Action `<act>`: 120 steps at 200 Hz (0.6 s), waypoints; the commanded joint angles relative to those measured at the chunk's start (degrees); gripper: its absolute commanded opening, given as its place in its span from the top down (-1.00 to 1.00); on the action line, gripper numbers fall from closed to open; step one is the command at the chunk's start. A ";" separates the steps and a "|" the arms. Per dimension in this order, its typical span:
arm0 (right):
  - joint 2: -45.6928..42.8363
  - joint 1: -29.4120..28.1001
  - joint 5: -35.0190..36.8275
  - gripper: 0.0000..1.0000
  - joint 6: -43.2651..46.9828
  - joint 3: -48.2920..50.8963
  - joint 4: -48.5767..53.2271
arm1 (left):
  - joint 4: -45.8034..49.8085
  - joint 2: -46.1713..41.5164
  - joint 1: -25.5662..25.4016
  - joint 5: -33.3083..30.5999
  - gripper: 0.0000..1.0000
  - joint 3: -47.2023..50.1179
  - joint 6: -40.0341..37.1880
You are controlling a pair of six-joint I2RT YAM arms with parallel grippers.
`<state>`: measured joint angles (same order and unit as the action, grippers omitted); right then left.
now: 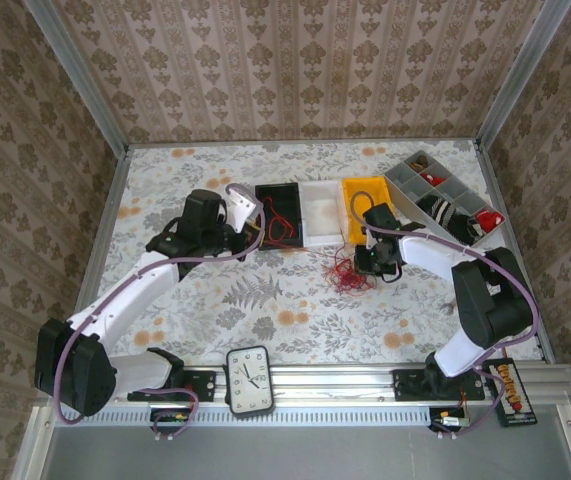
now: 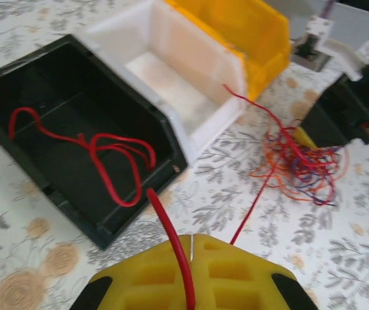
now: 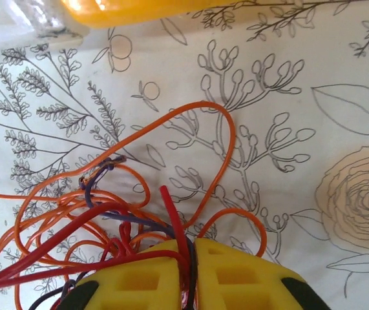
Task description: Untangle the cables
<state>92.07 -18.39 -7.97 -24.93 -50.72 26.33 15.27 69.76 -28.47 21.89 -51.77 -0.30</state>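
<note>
My left gripper (image 2: 192,237) is shut, with a red cable (image 2: 168,223) pinched at its seam; the cable's free end sticks out toward the black bin (image 2: 16,77). In that bin lies another looped red cable (image 2: 100,152). A thin red strand (image 2: 252,200) runs from beside my left fingers to the tangle of red, orange and purple cables (image 2: 300,165) on the table. My right gripper (image 3: 192,242) is opening slightly at that tangle (image 3: 106,213), with red and dark strands between its yellow fingers (image 3: 242,274). From above, the left gripper (image 1: 250,228) is at the black bin and the right gripper (image 1: 370,262) is by the tangle (image 1: 348,275).
A white bin (image 1: 323,212) and a yellow bin (image 1: 365,205) stand in a row beside the black bin (image 1: 280,215). A grey divided organiser (image 1: 445,195) sits at the back right. A black clock (image 1: 248,380) rests on the rail at the near edge.
</note>
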 commanded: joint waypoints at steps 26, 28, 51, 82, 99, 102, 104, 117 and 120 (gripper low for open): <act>-0.29 2.22 6.36 0.21 -2.23 2.29 4.70 | -9.14 -6.47 4.21 -3.52 1.00 -0.96 4.91; -0.31 2.22 6.38 0.18 -2.23 2.29 4.70 | -9.19 -6.47 4.21 -2.99 1.00 -1.14 4.94; -1.25 2.22 6.58 -0.05 -1.98 2.94 4.70 | -9.88 -6.37 4.16 -0.03 1.00 -3.05 6.39; -2.72 2.22 7.87 -0.13 -2.05 3.82 4.70 | -13.24 -8.59 4.56 -3.22 1.00 -3.29 7.48; -3.51 2.20 8.14 -0.21 -2.10 4.21 4.70 | -15.01 -9.90 5.08 -5.96 1.00 -4.16 7.99; -3.66 2.22 8.14 -0.22 -2.04 4.27 4.71 | -15.37 -10.12 5.11 -6.50 1.00 -4.28 8.17; -3.79 2.22 8.08 -0.23 -1.94 4.35 4.70 | -15.67 -10.27 5.09 -6.97 1.00 -4.41 8.37; -4.58 2.17 7.87 -0.29 -1.58 4.61 3.23 | -17.52 -11.02 5.68 -9.04 1.00 -5.06 9.52; -4.74 2.21 7.88 -0.30 -1.53 4.66 3.06 | -17.92 -11.18 5.82 -9.36 1.00 -5.23 9.77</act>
<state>88.86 -17.10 -4.75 -26.15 -47.77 26.55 5.39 61.78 -24.56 18.81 -53.12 6.66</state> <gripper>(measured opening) 0.636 0.050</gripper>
